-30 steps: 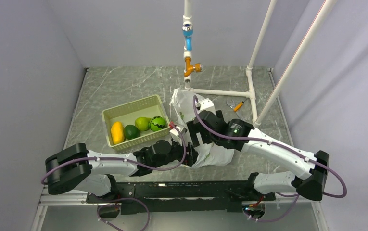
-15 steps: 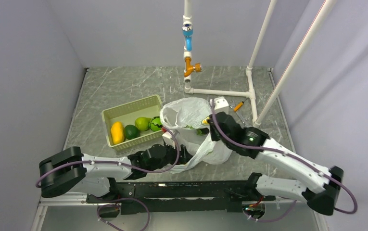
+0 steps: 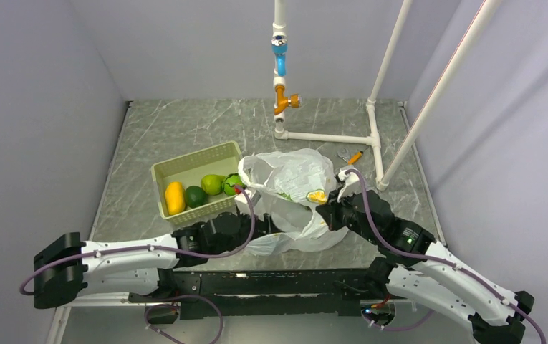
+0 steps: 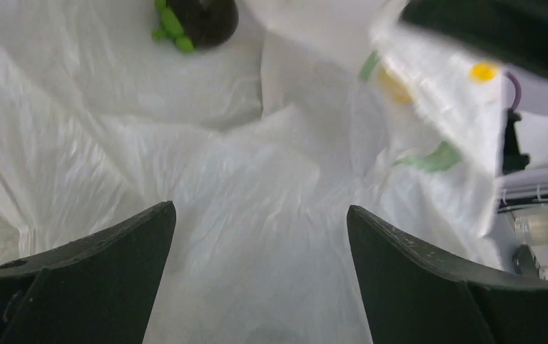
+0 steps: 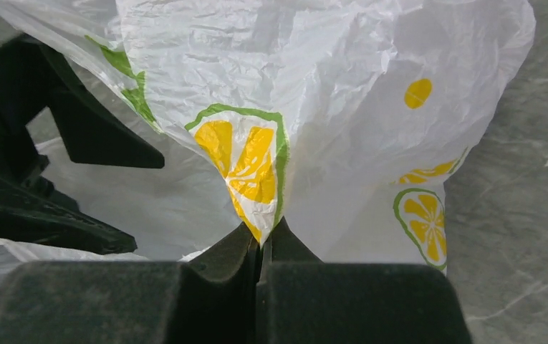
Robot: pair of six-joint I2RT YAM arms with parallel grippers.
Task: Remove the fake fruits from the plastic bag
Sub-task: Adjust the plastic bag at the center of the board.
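Note:
The plastic bag (image 3: 289, 183) lies crumpled right of centre, white with citrus prints. My right gripper (image 3: 325, 205) is shut on its right edge, the film pinched at a citrus slice (image 5: 253, 161) just above the tips (image 5: 263, 236). My left gripper (image 4: 260, 215) stands open inside the bag's mouth, nothing between its fingers (image 4: 99, 276). Ahead of it a dark round fruit (image 4: 200, 18) with green leaves rests on the bag's film. From above, the left gripper (image 3: 260, 228) is partly under the bag. A yellow mango (image 3: 174, 197), small green fruit (image 3: 196, 196), pear (image 3: 212, 184) and striped ball (image 3: 233, 184) lie together in a basket.
The pale green lattice basket (image 3: 185, 168) stands left of the bag, touching it. A white pipe frame (image 3: 328, 137) with an orange fitting rises behind. A small orange-handled screwdriver (image 3: 355, 157) lies by the frame's foot. Grey walls close in on both sides.
My right gripper shut on the bag's edge and drew back toward the near right, spreading the bag open. My left arm drew back a little to the left.

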